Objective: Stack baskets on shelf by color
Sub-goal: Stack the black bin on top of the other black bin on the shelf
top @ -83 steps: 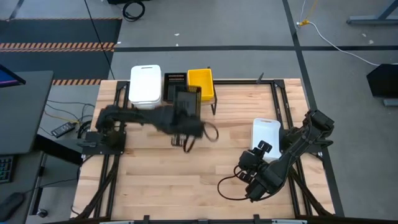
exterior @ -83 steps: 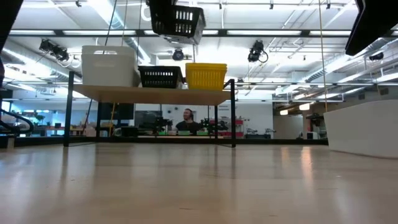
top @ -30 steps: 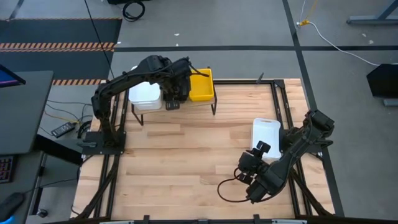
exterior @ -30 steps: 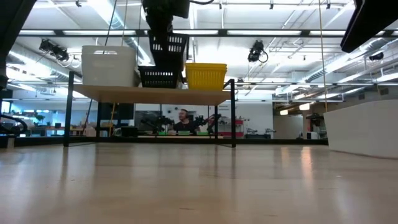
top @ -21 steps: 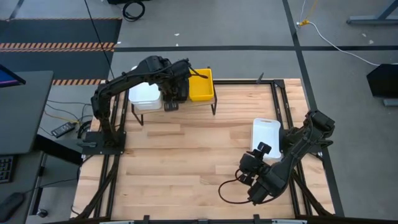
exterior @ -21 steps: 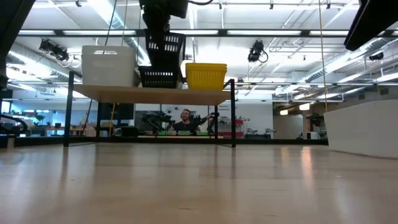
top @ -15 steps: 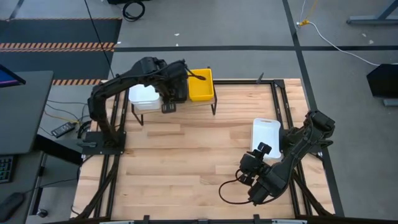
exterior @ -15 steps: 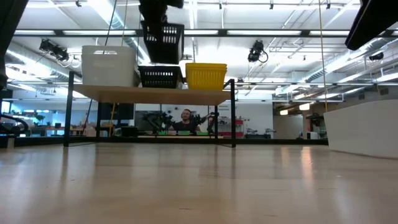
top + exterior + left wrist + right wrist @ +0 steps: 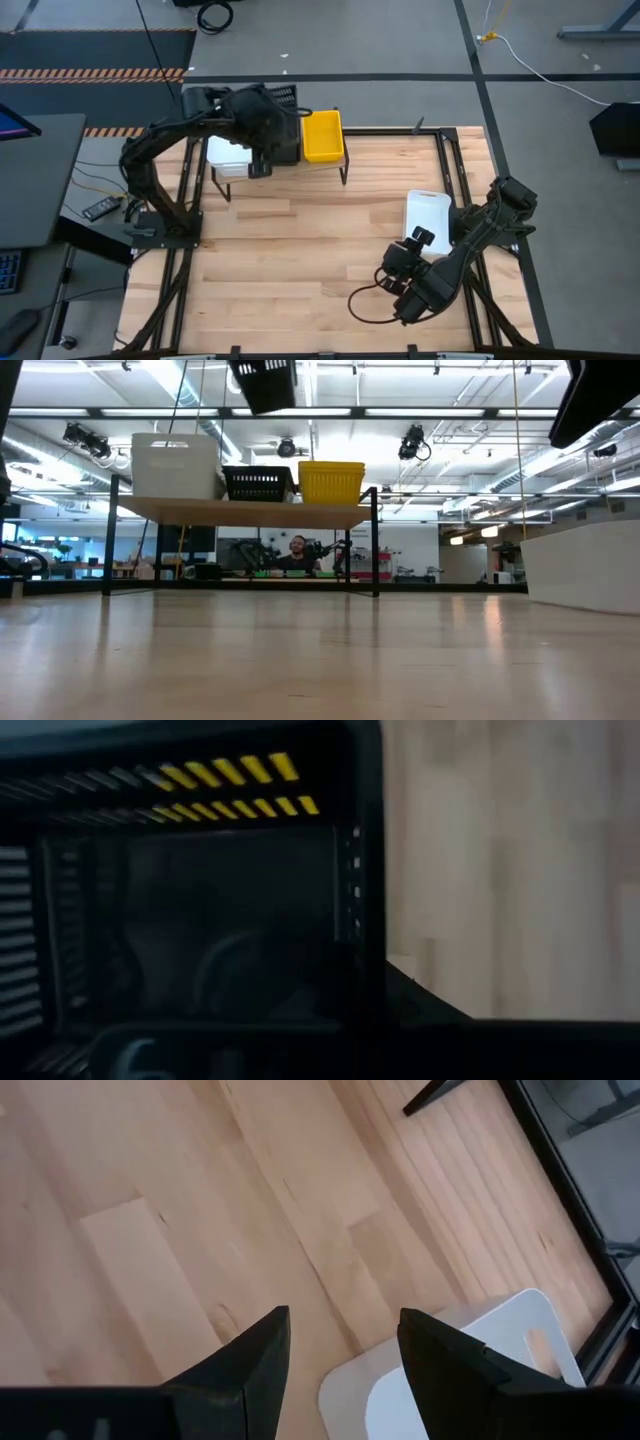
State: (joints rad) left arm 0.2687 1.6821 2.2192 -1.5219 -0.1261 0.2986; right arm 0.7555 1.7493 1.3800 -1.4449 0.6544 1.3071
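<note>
1. Wooden shelf (image 9: 245, 511) at 11 o'clock of the table (image 9: 320, 250) carries white bin (image 9: 175, 465), black bin (image 9: 258, 483) and yellow bin (image 9: 331, 481) side by side; we judge the sorting well advanced, not finished.
2. One white basket (image 9: 428, 215) lies at 3 o'clock, unstacked.
3. Left gripper (image 9: 262, 140) carries a perforated black basket (image 9: 264, 382), raised above the shelved black bin, not yet seated.
4. Right gripper (image 9: 340, 1342), fingers parted and empty, hovers just beside the white basket.
</note>
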